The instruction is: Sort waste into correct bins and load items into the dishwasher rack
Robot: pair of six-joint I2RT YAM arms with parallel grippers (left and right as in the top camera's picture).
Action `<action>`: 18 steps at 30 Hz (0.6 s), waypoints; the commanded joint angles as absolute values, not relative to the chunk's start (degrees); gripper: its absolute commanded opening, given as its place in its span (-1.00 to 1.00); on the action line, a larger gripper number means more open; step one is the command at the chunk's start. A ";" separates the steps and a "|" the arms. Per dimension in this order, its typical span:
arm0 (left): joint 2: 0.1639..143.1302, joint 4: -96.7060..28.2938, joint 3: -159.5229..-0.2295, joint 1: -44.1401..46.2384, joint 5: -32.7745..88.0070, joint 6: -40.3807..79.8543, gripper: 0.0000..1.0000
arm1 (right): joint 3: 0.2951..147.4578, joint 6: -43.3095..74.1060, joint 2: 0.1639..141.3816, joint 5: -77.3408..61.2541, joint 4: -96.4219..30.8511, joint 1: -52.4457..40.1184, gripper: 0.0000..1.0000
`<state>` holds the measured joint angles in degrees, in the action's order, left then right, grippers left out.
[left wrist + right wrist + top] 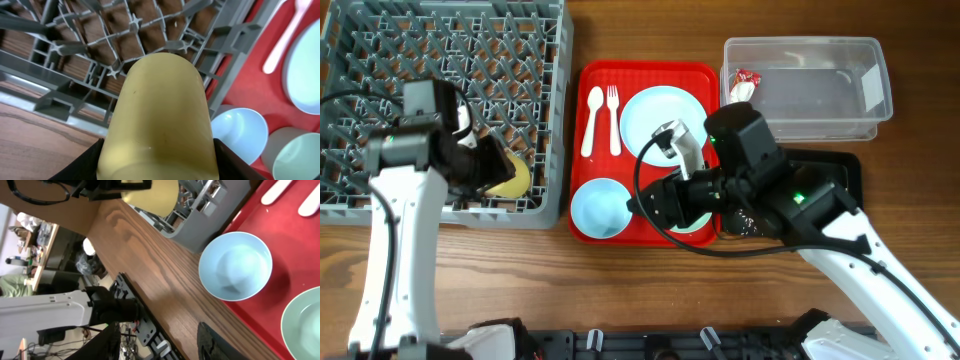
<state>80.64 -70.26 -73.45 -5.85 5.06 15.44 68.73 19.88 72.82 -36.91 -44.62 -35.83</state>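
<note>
My left gripper (485,168) is shut on the yellow cup (160,110) and holds it over the front right corner of the grey dishwasher rack (440,90). The plate (655,120), bowl (600,208), white spoon (592,120) and fork (613,118) lie on the red tray (645,72). The light green bowl is mostly hidden under my right gripper (660,205), which is open and empty above the tray's front edge. The red-and-white wrapper (743,88) lies in the clear tub (820,85). Brown and white scraps (740,222) lie in the black tray (840,165).
The right wrist view shows the bowl (235,266), the light green bowl's rim (305,325) and the table's front edge (165,295) with equipment below it. The left wrist view shows the rack's grid (100,40), the bowl (237,132) and the plate (305,70).
</note>
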 commanded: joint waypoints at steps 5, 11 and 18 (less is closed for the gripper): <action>87.61 -70.00 -72.97 -2.37 3.95 17.19 0.55 | 68.88 20.14 74.48 -34.50 -44.73 -36.16 -0.01; 86.61 -75.57 -81.71 -3.68 4.25 17.63 1.00 | 68.88 20.08 74.48 -34.48 -44.66 -36.14 0.00; 77.82 -83.44 -91.92 -3.49 17.80 9.06 0.99 | 68.88 20.95 74.48 -26.41 -46.33 -36.14 0.00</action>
<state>84.49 -83.15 -89.82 -3.38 9.21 15.44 68.73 19.88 74.13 -32.84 -45.30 -35.86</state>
